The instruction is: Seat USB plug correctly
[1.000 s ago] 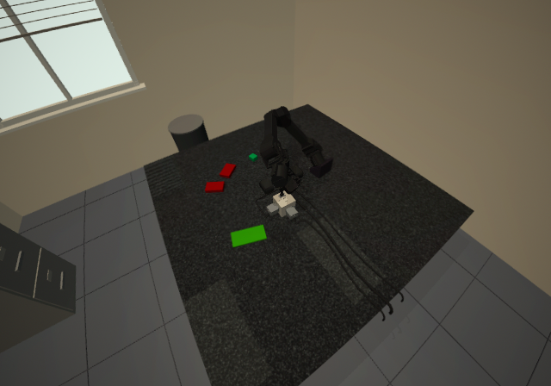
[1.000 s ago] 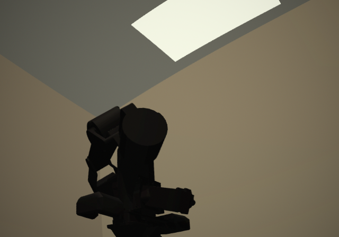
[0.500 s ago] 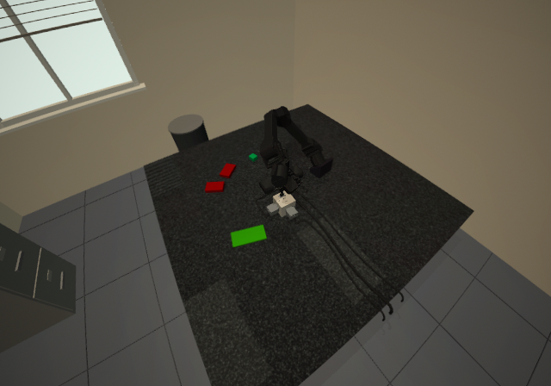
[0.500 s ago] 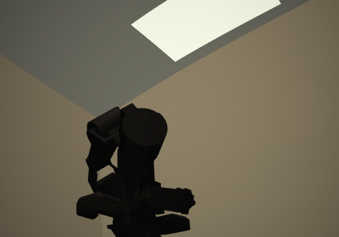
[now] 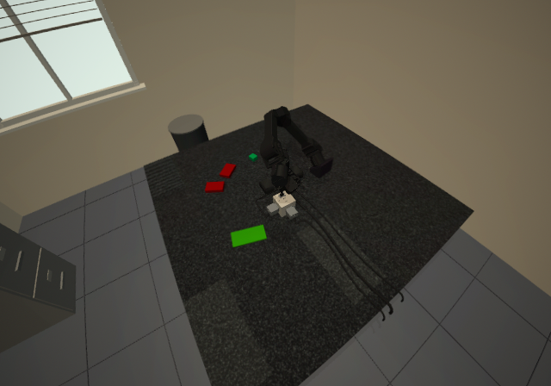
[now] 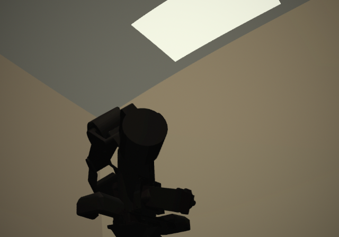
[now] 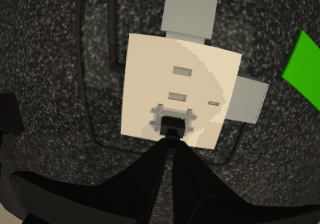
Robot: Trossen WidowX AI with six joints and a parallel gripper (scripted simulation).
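Observation:
The cream power cube point(image 5: 284, 200) point(image 7: 145, 84) stands on the dark table, with slots in its top. My gripper point(image 7: 171, 146) points down at the cube's near edge in the wrist view. It is shut on the black USB plug point(image 7: 172, 125), whose body shows just beyond the fingertips. The plug is over the socket nearest that edge, beside a grey metal outline point(image 7: 173, 112). The fingers hide part of the plug and the socket. How deep the plug sits and which way round it is cannot be told. The exterior view shows only the dark arm.
Grey plug blocks point(image 5: 272, 208) point(image 7: 189, 11) stick out from two sides of the cube. Dark cables point(image 5: 334, 247) run to the table's edge. A green plate point(image 5: 248, 235) point(image 7: 307, 69), two red blocks point(image 5: 227, 170) and a small green cube point(image 5: 252, 156) lie around.

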